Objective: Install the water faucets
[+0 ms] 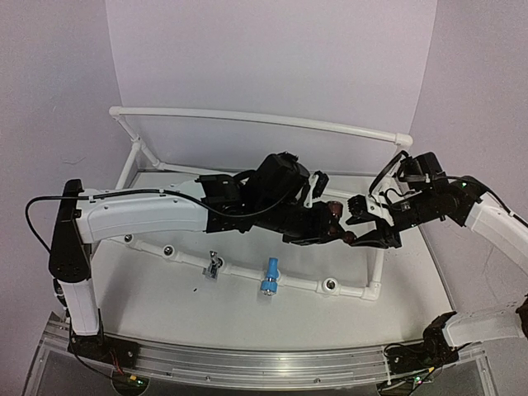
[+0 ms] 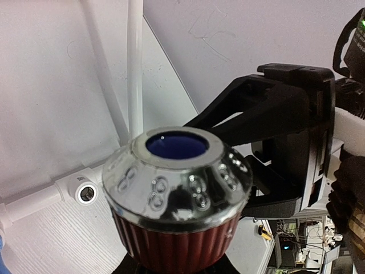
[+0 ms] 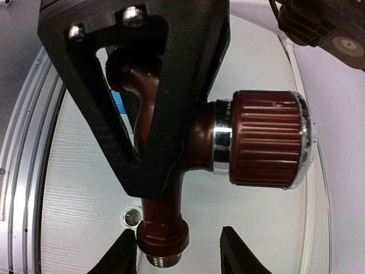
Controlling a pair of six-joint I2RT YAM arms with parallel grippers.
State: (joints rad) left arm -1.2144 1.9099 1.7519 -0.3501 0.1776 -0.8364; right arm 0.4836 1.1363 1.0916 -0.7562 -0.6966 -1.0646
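Closest to the left wrist lens is the dark red-brown faucet (image 2: 177, 194). Its ribbed knob is topped by a shiny silver cap (image 2: 171, 171) with a blue disc at the centre. Raised loop-like marks ring the cap, but none of them reads as a word.

Only the right wrist view shows how the faucet is held. The left gripper (image 3: 148, 148) comes in from 12 o'clock and is clamped tight on the faucet's body. In this view the knob sticks out toward 3 o'clock and the threaded end points to 6 o'clock. The right gripper (image 3: 179, 257) stands open. Its two fingertips rise from the bottom edge, one on each side of that threaded end. Whether the 7 o'clock fingertip touches the faucet cannot be told.

Only the top view takes in the rest. The two arms meet right of centre, above the tabletop (image 1: 206, 322). On the near bar of the white pipe frame (image 1: 247, 120), at about 7 o'clock from the held faucet, sits the light blue faucet (image 1: 270, 276). The grey metal faucet (image 1: 213, 266) sits on the same bar, at 9 o'clock from the blue one.
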